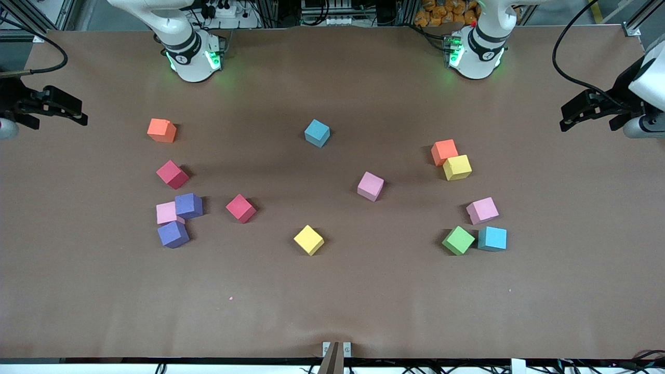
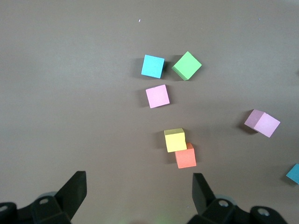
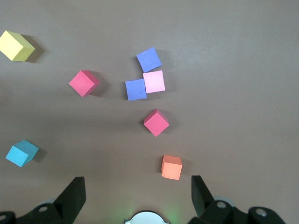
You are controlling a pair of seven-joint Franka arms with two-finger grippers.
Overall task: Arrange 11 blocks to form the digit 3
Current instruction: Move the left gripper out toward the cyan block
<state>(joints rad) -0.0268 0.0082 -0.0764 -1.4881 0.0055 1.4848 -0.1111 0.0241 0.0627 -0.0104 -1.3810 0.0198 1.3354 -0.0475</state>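
Left gripper (image 2: 138,196): hanging with jaws wide, empty, over the table's left-arm end; the touching yellow foam cube (image 2: 175,140) and orange foam cube (image 2: 186,156) are lying closest below it.
Right gripper (image 3: 136,196): waiting wide and empty above another orange foam cube (image 3: 171,167).
Digit 3: not started; blocks lying scattered.
Risk: closing on a touching pair is likely dragging its neighbour.

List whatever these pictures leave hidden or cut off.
1. Front view: both arms are cut off by the picture's edges. Only their bases, the left pincer and the right pincer show; both pincers are open.
2. Left wrist view: one teal block is cut off by the picture's edge.
3. Front view: a pink block is partly covered by the purple block beside it.
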